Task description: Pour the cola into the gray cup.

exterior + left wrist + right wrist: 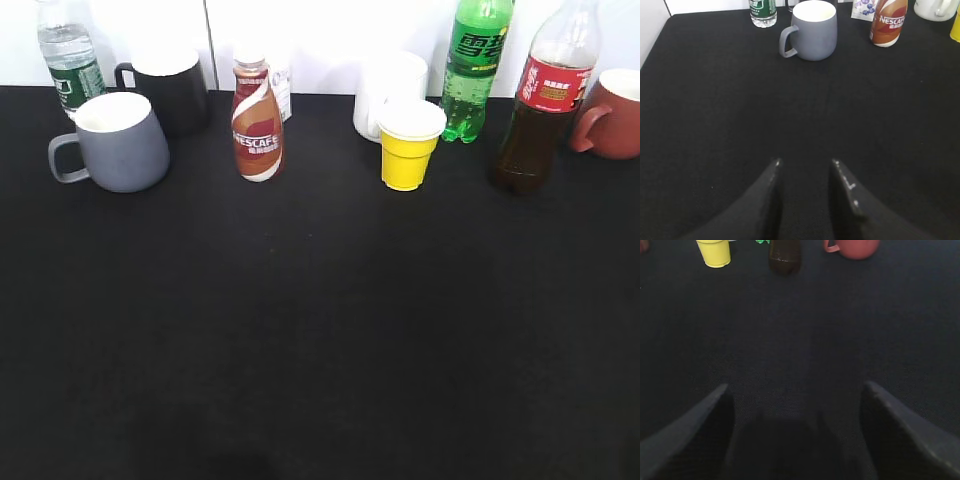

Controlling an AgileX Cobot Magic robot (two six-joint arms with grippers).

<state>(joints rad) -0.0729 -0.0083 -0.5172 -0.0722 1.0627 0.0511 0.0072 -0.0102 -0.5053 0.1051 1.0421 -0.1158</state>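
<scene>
The cola bottle [540, 100] stands upright at the back right, dark liquid under a red label; its base shows at the top of the right wrist view [785, 257]. The gray cup [118, 142] stands at the back left, handle to the left, and shows in the left wrist view [812, 30]. My left gripper [806, 162] is open and empty, well above the black table, well short of the cup. My right gripper [795, 387] is wide open and empty, well short of the cola. Neither gripper shows in the exterior view.
Along the back stand a water bottle [68, 55], a black mug [172, 90], a Nescafe bottle [256, 120], a white mug [392, 90], a yellow cup [408, 145], a green soda bottle [475, 65] and a reddish-brown mug [612, 115]. The black table [320, 330] stretches in front.
</scene>
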